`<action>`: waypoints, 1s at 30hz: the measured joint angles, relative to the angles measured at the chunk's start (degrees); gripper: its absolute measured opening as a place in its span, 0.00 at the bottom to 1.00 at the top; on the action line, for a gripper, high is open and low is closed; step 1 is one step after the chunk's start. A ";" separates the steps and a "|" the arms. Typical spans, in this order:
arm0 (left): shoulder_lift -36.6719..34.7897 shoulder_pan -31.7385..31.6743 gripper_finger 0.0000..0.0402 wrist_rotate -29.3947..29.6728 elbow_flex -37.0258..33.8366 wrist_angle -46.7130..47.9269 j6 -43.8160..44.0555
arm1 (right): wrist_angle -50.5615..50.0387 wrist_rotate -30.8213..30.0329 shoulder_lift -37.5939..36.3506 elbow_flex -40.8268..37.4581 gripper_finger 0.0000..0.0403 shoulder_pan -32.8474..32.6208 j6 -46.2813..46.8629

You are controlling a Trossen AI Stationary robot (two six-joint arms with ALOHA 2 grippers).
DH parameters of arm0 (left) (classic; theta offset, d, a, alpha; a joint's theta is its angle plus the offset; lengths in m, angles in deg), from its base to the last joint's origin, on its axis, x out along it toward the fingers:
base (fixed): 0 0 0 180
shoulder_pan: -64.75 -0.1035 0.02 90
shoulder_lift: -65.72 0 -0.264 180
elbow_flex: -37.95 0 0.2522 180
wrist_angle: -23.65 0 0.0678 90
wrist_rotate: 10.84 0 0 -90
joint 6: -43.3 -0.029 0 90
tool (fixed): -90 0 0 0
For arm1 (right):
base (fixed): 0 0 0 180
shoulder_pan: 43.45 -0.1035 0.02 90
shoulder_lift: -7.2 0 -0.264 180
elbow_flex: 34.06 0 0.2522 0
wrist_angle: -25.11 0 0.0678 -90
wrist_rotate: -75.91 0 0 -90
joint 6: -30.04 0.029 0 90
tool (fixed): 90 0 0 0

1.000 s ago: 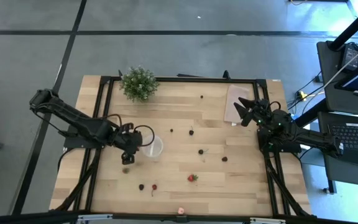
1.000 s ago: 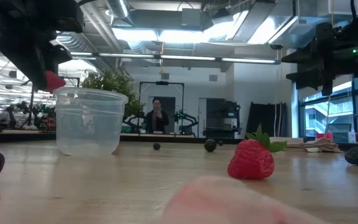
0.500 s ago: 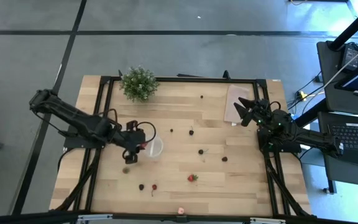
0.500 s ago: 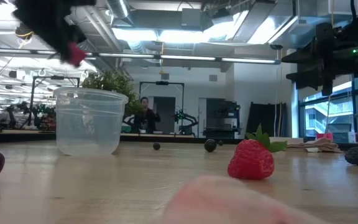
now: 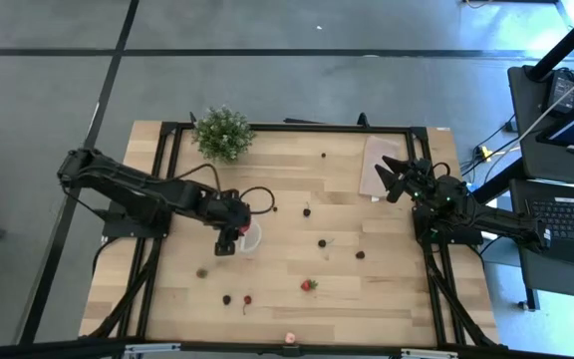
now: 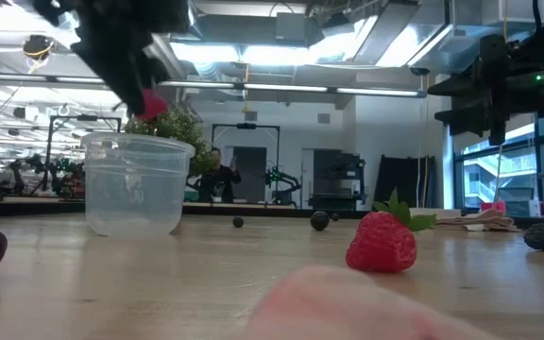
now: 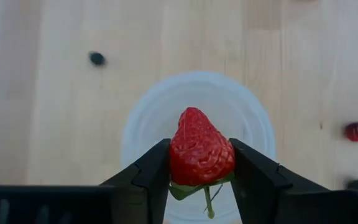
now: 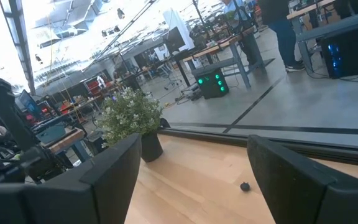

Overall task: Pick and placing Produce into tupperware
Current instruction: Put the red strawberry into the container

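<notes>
High view: the left pincer (image 5: 229, 236) hangs at the tupperware's (image 5: 250, 237) left rim.

Low view: the strawberry (image 6: 152, 101) is above the cup.

Left wrist view: gripped berry over the opening; off-centre release could bounce out.

Right pincer (image 5: 395, 178) waits wide, far right.

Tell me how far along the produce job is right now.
Done: nothing yet; the tupperware looks empty. In hand: the left gripper holds a strawberry between its jaws above the cup. Left: releasing it, then the scattered fruit, like the strawberry on the table. The right gripper waits, open, near the table's right edge.
</notes>
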 joint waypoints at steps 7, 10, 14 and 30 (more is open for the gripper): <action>3.66 -0.33 0.31 -2.26 0.00 -0.90 -4.48 | -0.01 0.00 0.02 0.00 0.73 0.01 0.02; 6.63 -0.35 0.35 -2.21 0.00 -0.86 -4.79 | 0.00 0.00 0.02 0.00 0.73 0.01 0.02; 10.66 0.25 0.38 -2.31 0.00 -0.88 -4.84 | -0.01 0.00 0.00 0.00 0.73 -0.01 0.03; 10.96 1.31 0.41 -1.79 1.98 -1.04 -6.20 | -0.01 0.00 0.00 0.00 0.73 0.00 0.15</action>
